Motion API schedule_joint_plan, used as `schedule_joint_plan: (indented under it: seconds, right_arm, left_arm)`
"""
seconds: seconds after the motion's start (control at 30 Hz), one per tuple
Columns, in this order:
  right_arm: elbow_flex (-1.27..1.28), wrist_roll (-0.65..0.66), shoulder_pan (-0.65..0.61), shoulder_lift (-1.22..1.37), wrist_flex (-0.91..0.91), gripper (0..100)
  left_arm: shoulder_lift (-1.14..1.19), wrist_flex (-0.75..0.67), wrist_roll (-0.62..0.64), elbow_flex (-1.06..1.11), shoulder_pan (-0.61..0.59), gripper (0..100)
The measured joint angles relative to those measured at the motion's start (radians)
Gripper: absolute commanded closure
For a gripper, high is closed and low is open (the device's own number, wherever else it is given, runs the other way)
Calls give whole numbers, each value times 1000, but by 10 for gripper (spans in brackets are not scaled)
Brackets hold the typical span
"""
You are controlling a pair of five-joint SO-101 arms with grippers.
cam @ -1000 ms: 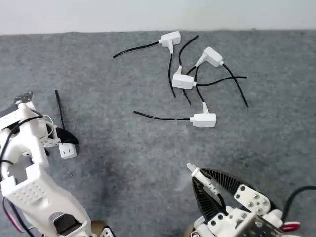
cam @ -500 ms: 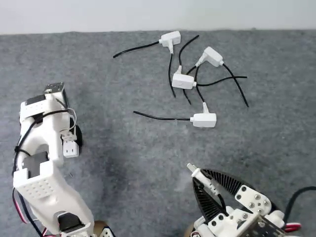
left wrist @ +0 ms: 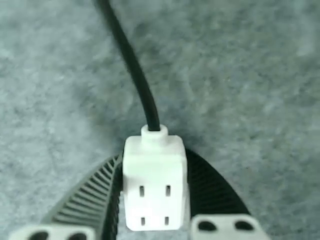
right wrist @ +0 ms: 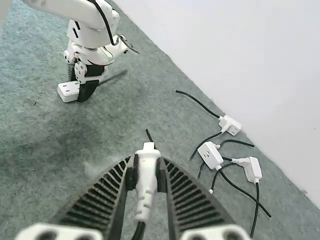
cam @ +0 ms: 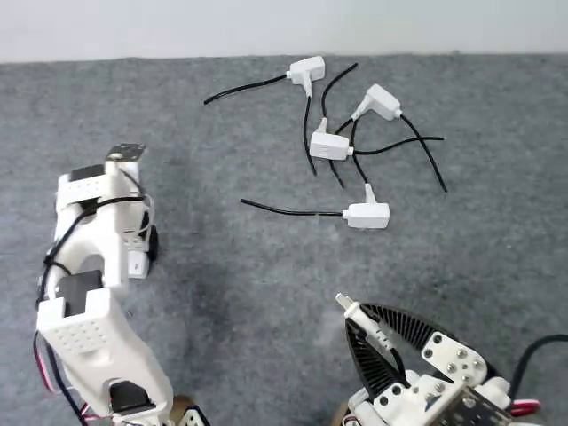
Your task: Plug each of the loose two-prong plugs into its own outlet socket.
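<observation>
My left gripper [left wrist: 155,192] is shut on a white outlet socket [left wrist: 154,175], slotted face towards the camera, black cable trailing away over the carpet. From above, that socket [cam: 136,263] sits low at the table's left side under the left gripper [cam: 142,253]. My right gripper [right wrist: 146,172] is shut on a white two-prong plug [right wrist: 146,180] near the front edge, seen from above as plug [cam: 357,312] in the right gripper [cam: 360,321]. Several loose white cable ends lie at the back, the nearest [cam: 366,215] ahead of the right gripper.
The other loose pieces [cam: 306,69] [cam: 382,102] [cam: 330,145] lie with crossed black cables near the back wall. Grey carpet [cam: 248,284] stretches open between the two arms. The left arm [right wrist: 92,27] stands far off in the right wrist view.
The left arm has swung towards the table's middle and farther back, carrying the socket; its cable is now under the arm. The right arm has stayed still.
</observation>
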Motion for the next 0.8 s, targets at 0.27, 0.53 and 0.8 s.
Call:
schedule_joint_plan:
  seconds: [0.27, 0.53, 0.8]
  right_arm:
    - [0, 0, 0, 0, 0, 991]
    - [0, 0, 0, 0, 0, 991]
    - [0, 0, 0, 0, 0, 991]
  left_arm:
    - [0, -5, -14, -2, 348, 989]
    - [2, 49, -9, -3, 712, 989]
    - [8, 41, -9, -43, 841, 988]
